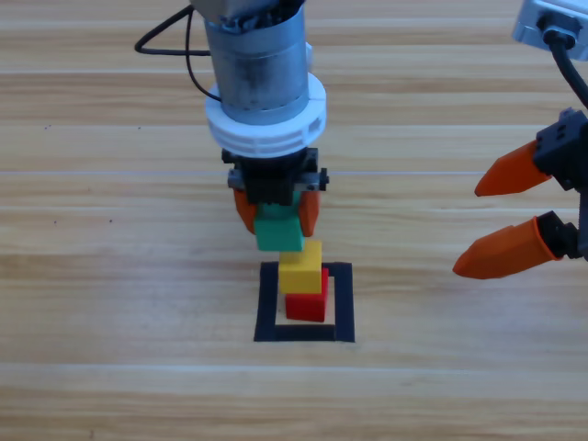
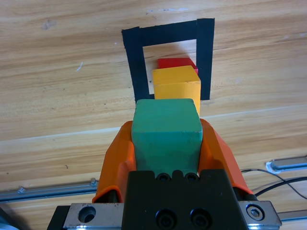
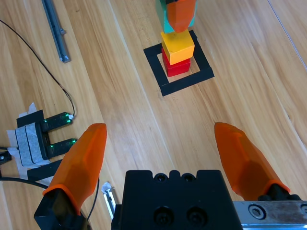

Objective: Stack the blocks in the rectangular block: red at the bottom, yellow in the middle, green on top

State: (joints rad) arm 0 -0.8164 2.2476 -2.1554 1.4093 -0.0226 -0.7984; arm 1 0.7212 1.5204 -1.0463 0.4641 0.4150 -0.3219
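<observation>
The red cube [image 1: 307, 305] rests inside the black tape frame [image 1: 266, 308], and the yellow cube [image 1: 300, 267] sits on top of it. My left gripper [image 1: 276, 213] is shut on the green cube [image 1: 278, 230], held above and slightly behind the yellow cube, not resting on it. The left wrist view shows the green cube [image 2: 166, 132] clamped between both orange jaws, with yellow [image 2: 176, 86], red [image 2: 176, 63] and the frame [image 2: 136, 62] beyond. My right gripper [image 1: 501, 220] waits open at the right edge. Its wrist view shows the stack [image 3: 176, 48] far off.
A black cable [image 1: 170, 41] loops behind the left arm at the top. In the right wrist view a small device with green lights [image 3: 45, 134] and a metal rail [image 3: 53, 28] lie to the left of the frame.
</observation>
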